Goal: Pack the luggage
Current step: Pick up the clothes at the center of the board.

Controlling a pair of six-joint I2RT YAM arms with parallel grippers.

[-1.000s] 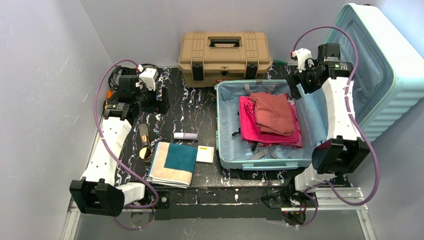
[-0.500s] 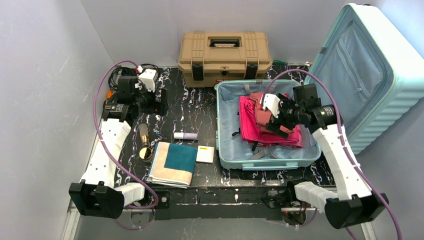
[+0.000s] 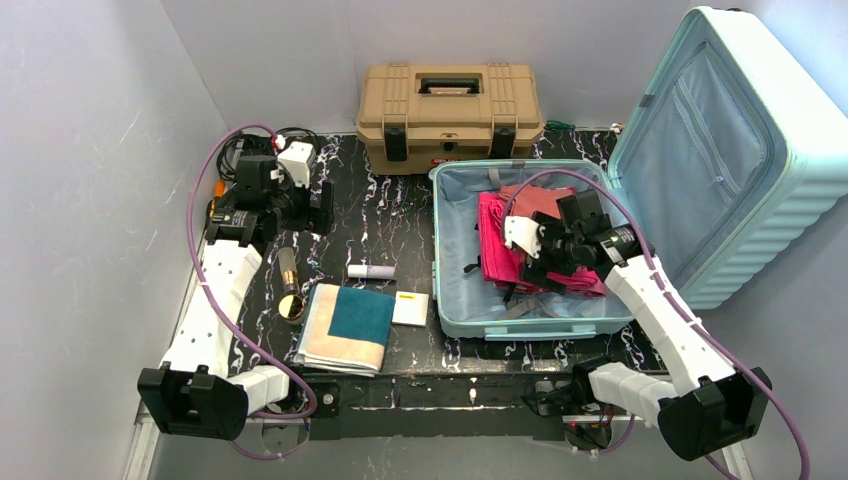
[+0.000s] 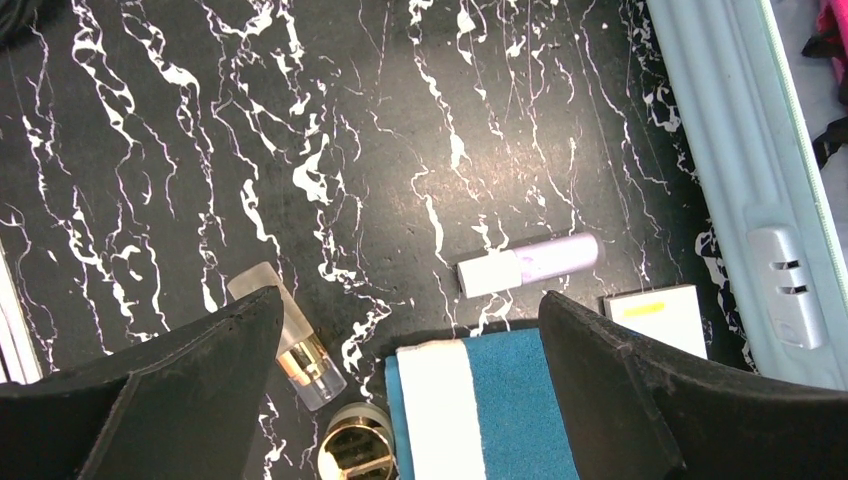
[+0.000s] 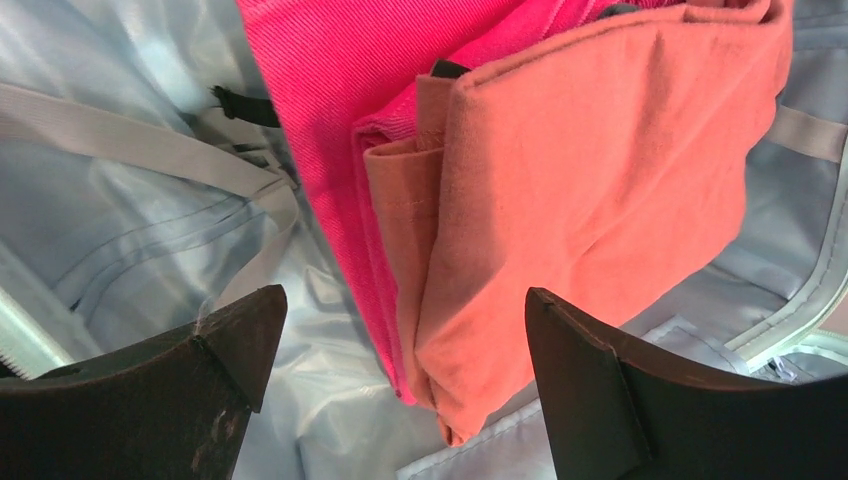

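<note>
The luggage (image 3: 520, 325) lies open on the right of the table, its pale mint lid (image 3: 760, 150) standing up on its right. Inside, a salmon cloth (image 3: 540, 200) rests on a folded pink cloth (image 3: 495, 240). My right gripper (image 3: 535, 255) hangs open just over these clothes; in the right wrist view its jaws (image 5: 400, 300) straddle the corner of the salmon cloth (image 5: 600, 170) and the pink cloth (image 5: 330, 80) without touching them. Light blue lining (image 5: 130, 230) and a grey strap (image 5: 120, 135) show beneath. My left gripper (image 3: 318, 205) is open above the table (image 4: 410, 300), holding nothing.
Left of the luggage lie a teal-and-cream towel (image 3: 345, 325), a lavender tube (image 3: 370, 271), a small white box (image 3: 410, 309), a clear bottle (image 3: 290, 270) and a gold-topped jar (image 3: 292, 306). A tan toolbox (image 3: 450, 110) stands at the back. Cables are piled at back left.
My right arm has swung down from in front of the lid into the open luggage and now hovers over the folded clothes. The left arm has hardly moved.
</note>
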